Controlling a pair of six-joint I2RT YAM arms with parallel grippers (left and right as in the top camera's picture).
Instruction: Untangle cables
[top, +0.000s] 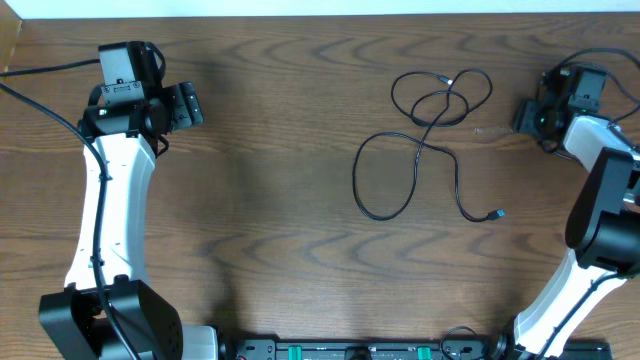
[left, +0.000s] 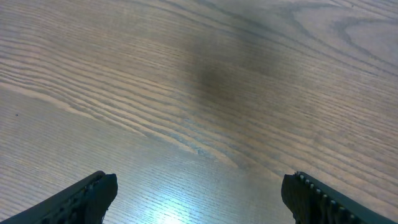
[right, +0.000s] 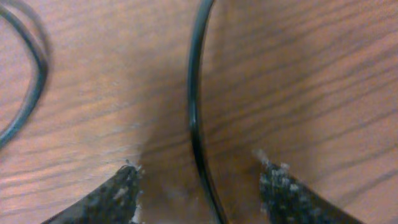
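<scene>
A thin black cable (top: 415, 150) lies on the wooden table right of centre, with small crossed loops at the top, one big loop below and a plug end (top: 498, 214) at the lower right. My right gripper (top: 522, 115) sits just right of the top loops. In the right wrist view it (right: 198, 167) is open, with a strand of another cable (right: 193, 93) running through the gap between its fingers, unpinched. Another loop (right: 34, 68) curves at the left. My left gripper (top: 195, 105) is far off at the upper left, open (left: 199, 183) over bare wood.
The arms' own thick black wires (top: 40, 70) trail at the top left. A black base rail (top: 360, 350) runs along the front edge. The table's far edge (top: 300, 16) is close behind both grippers.
</scene>
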